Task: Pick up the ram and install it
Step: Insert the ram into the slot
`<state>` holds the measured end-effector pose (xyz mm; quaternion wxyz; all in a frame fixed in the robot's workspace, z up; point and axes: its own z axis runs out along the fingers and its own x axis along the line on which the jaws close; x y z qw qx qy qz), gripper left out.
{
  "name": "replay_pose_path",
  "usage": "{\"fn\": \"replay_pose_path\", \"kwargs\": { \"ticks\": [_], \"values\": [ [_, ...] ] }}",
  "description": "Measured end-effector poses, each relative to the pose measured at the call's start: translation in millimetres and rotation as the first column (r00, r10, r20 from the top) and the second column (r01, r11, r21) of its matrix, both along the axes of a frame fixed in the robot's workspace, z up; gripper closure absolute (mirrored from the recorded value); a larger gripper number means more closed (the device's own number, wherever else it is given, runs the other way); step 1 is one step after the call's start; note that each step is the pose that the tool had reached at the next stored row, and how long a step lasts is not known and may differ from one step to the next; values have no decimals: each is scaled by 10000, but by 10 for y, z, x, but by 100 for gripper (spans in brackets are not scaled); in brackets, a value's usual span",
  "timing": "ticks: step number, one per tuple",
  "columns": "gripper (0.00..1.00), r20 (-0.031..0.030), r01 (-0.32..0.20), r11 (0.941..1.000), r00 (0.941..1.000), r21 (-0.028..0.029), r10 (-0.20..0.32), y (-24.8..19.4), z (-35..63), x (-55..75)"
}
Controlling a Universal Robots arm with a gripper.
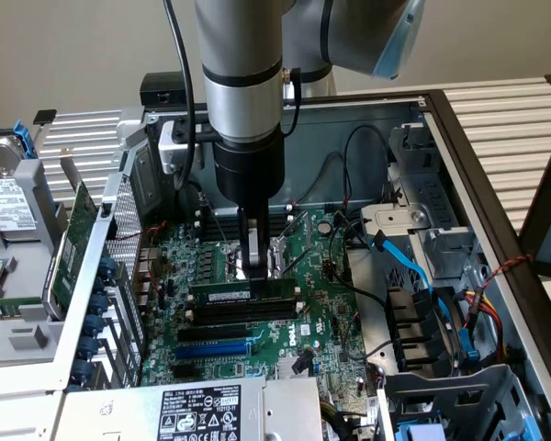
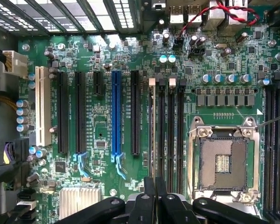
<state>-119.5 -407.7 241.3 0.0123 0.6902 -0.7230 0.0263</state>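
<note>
Black gripper point(image 2: 155, 186) point(image 1: 250, 268) is seen closest, jaws drawn almost together and pinched on the thin top edge of the ram point(image 1: 243, 294) point(image 2: 152, 130). Ram is shown as a long, narrow green stick with black chips and a small white sticker. It is stood on edge in a black memory slot, between the blue slot point(image 2: 115, 112) and the CPU socket point(image 2: 222, 158). Socket is square and framed in shiny metal. Glossy green motherboard point(image 2: 98, 116), studded with ribbed black plastic slots, is held inside a grey sheet-metal case point(image 1: 459, 147).
</note>
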Motion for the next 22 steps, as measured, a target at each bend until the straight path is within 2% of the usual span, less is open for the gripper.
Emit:
{"fn": "replay_pose_path", "kwargs": {
  "ticks": [5,22],
  "values": [
    [88,0,-8,10000,10000,-21,8,23,-20,-2],
    [88,-6,-16,10000,10000,-70,15,13,-49,-3]
  ]
}}
